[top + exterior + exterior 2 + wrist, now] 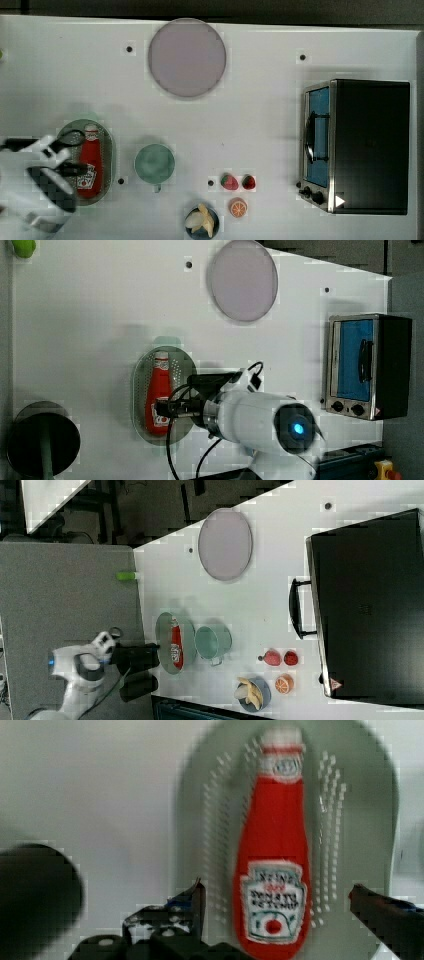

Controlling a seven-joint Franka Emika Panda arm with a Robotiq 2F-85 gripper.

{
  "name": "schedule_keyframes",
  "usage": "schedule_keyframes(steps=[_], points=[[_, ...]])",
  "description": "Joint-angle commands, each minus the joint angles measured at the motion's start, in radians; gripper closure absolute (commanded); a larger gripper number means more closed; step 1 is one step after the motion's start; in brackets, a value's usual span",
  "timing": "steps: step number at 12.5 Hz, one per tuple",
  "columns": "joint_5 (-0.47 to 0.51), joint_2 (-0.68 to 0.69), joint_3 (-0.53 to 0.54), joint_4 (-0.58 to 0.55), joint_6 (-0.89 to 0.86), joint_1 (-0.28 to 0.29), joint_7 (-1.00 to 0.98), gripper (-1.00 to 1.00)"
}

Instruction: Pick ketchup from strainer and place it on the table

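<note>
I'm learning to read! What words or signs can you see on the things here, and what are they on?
"HEINZ", blurred, my best guess: top of the label on the ketchup lying in the strainer.
"TOMATO KETCHUP", also blurred: middle of that label.
Small emblem on the bottle's neck: too blurred to read.
White triangle sign, nothing readable inside: corner of the toaster oven.
No other words or numbers show.

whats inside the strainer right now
Only the ketchup lies flat in the strainer, cap toward one end. The open gripper is still well above it. The holes beneath the bottle are covered.
</note>
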Motion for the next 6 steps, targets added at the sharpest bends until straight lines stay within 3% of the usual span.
schedule_keyframes(steps=[1,6], points=[[-0.071,0.066,-0.006,-0.015,0.049,0.008,0.117,-1.0],[-0.217,0.194,-0.038,-0.01,0.144,0.022,0.236,-1.0]])
